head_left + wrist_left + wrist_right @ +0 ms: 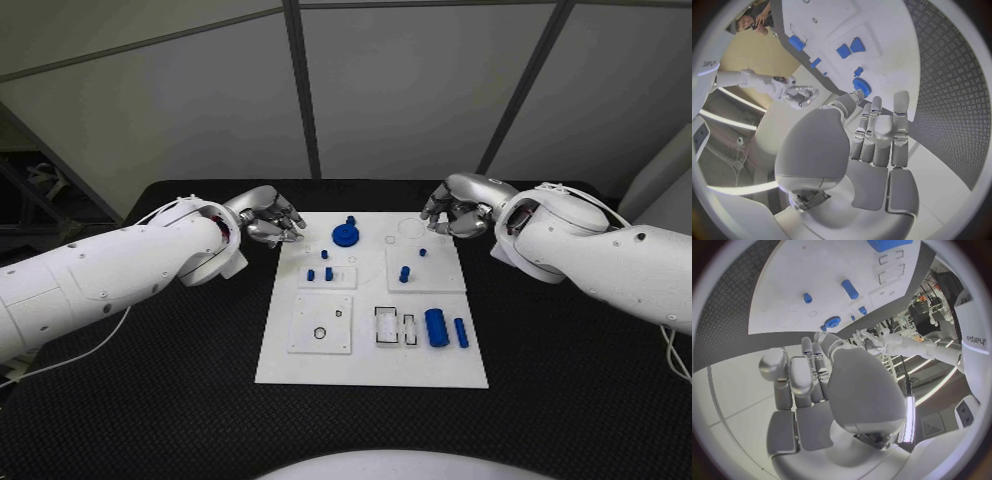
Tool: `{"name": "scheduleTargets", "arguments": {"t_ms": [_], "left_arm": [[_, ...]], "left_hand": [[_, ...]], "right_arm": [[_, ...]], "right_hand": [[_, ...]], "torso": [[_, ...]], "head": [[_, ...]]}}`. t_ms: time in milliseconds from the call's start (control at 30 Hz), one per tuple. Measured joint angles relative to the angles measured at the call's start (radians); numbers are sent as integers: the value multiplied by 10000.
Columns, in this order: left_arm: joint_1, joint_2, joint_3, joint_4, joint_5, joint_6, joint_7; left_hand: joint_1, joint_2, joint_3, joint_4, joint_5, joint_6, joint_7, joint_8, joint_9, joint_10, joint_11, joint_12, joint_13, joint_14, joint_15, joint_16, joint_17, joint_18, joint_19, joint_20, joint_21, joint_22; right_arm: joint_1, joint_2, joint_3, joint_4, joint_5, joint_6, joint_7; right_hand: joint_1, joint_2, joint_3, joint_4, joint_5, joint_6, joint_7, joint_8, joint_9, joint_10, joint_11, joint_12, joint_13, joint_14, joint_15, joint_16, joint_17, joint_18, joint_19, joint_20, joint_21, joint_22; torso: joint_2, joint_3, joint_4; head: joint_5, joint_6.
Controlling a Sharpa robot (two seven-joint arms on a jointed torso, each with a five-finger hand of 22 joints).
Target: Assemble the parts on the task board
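Left hand (268,217) hovering off the far left corner of the board (372,372), fingers loosely curled, holding nothing. Right hand (459,208) likewise at the far right corner, empty, fingers curled in. Board mid-desk (144,400); round part (346,234) at its far edge, small pegs (327,273) in the middle, cylinders (437,327) near right. Seemingly before any pick-up. Next: reaching in to grasp one part.

Grey wall panels (404,90) with dark seams rise behind the black table (144,400).
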Motion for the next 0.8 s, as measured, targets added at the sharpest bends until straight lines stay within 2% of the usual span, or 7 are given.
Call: {"name": "scheduleTargets", "arguments": {"t_ms": [33, 67, 100, 200, 400, 567, 800], "left_arm": [[0, -154, 7, 169, 656, -171, 257], [-2, -250, 16, 288, 1118, -267, 448], [-7, -347, 24, 418, 1616, -349, 648], [-65, -650, 29, 881, 3280, -495, 1373], [-173, -1110, 29, 1695, 5891, -501, 2641], [-202, -1288, 28, 2008, 7290, -469, 3314], [-214, -1373, 28, 2192, 8169, -436, 3695]], "left_hand": [[0, 0, 0, 0, 0, 20, 21, 0, -18, -1, 0, 48, 17, -395, 18, -378, -697, 0, -141, 3, -211, -125], [0, 0, 0, 0, 0, 46, 46, 0, -41, 0, 0, 78, 33, -1293, 22, -1289, -2256, 0, -261, 16, -409, -245], [-30, 30, 0, 0, 0, 54, 55, 1, -66, -5, 4, 90, 57, -1842, 31, -2011, -3149, -1, -355, 33, -612, -367], [-62, 69, 0, 0, 1, 54, 55, 0, -82, -96, 96, 203, 103, -2197, 55, -3031, -4040, 0, -473, 53, -997, -620], [28, 159, -1, -58, 1, 53, 55, 0, -91, -96, 96, 231, 124, -2196, 55, -3428, -4357, -3, -473, 53, -1161, -760], [30, 160, -16, -74, 1, 53, 55, 0, -90, -99, 98, 269, 136, -2196, 55, -3497, -4407, -4, -472, 54, -1200, -785], [34, 235, -29, -86, 1, 53, 54, 0, -90, -168, 96, 269, 146, -2196, 56, -3556, -4465, -4, -472, 54, -1246, -807]], "right_arm": [[-68, 27, -7, 0, -342, -6, -47], [-114, 45, -19, -1, -573, -8, -80], [-157, 62, -33, -4, -787, -9, -113], [-266, 118, -103, -38, -1427, -8, -227], [-393, 225, -354, -107, -2242, 3, -433], [-438, 391, -391, -212, -2612, 6, -545], [-568, 591, -412, -392, -2853, 67, -614]], "right_hand": [[-30, -30, 0, 0, -8, 0, 0, -19, 0, 14, 13, -54, -38, 0, 0, 0, 17, 0, 10, 10, 39, 17], [-44, -44, 0, 0, -23, 0, 0, -60, -3, 14, 13, -104, -72, 0, 0, 0, 18, -1, 10, 10, 44, 29], [-81, -81, 0, 0, -62, 0, 0, -87, -11, 14, 14, -151, -107, 0, 0, 11, 30, 0, 10, 10, 44, 43], [-149, -149, 0, 0, -79, -41, 40, -149, -11, 13, 13, -295, -207, 0, 0, 60, 39, 1, 10, 11, 44, 43], [-243, -244, 28, 28, -127, -149, 146, -292, -20, -96, 123, -517, -378, 33, 40, 159, 117, 1, -14, 34, 43, 61], [-208, -317, 55, 2, -127, -164, 162, -348, -20, -97, 122, -530, -419, -1, 74, 166, 154, 2, -28, 48, 81, 78], [-208, -317, 80, -24, -127, -164, 161, -348, -20, -132, 158, -592, -460, 35, 110, 235, 203, 2, -15, 61, 81, 103]], "torso": [[0, 0, -1], [0, 1, -2], [0, 1, -2], [1, -2, 4], [5, -12, 12], [5, -12, 12], [5, -14, 12]], "head": [[-20, 12], [-36, 20], [-45, 37], [-89, 53], [-91, 58], [-64, 66], [-81, 51]]}}
